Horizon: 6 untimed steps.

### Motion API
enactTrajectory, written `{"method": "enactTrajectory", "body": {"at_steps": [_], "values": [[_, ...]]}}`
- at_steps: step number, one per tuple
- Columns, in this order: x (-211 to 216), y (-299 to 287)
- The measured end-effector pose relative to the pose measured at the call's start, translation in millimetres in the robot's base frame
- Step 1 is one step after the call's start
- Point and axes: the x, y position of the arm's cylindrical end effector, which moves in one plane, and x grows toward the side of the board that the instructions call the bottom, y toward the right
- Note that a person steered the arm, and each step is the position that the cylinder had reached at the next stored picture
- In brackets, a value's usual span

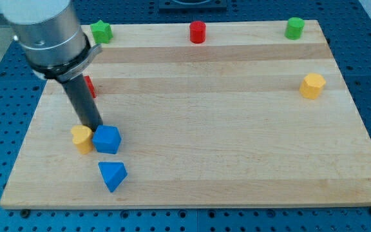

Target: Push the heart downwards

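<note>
My tip [97, 128] sits low at the view's left side of the desk [205, 129], at the end of the dark rod that slants down from the grey arm housing in the upper left corner. There is no gripper on this arm, so nothing can spread or pinch; the rod simply ends at the tip. The tip rests right at the gap between the yellow heart [81, 138] and the blue cube [107, 139], touching or all but touching both at their upper edges; I cannot tell which. The yellow heart lies just to the view's left of the blue cube, the two side by side. Below the cube, near the desk's bottom edge, lies a blue triangle block [113, 174]. A red block [89, 86] peeks out behind the rod, its shape partly hidden. Along the view's top edge stand a green star [100, 30], a red cylinder [198, 31] and a green cylinder [294, 28]. A yellow block [313, 85] sits far right.
</note>
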Motion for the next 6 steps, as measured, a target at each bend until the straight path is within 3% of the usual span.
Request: {"method": "enactTrajectory", "body": {"at_steps": [6], "values": [[57, -18]]}}
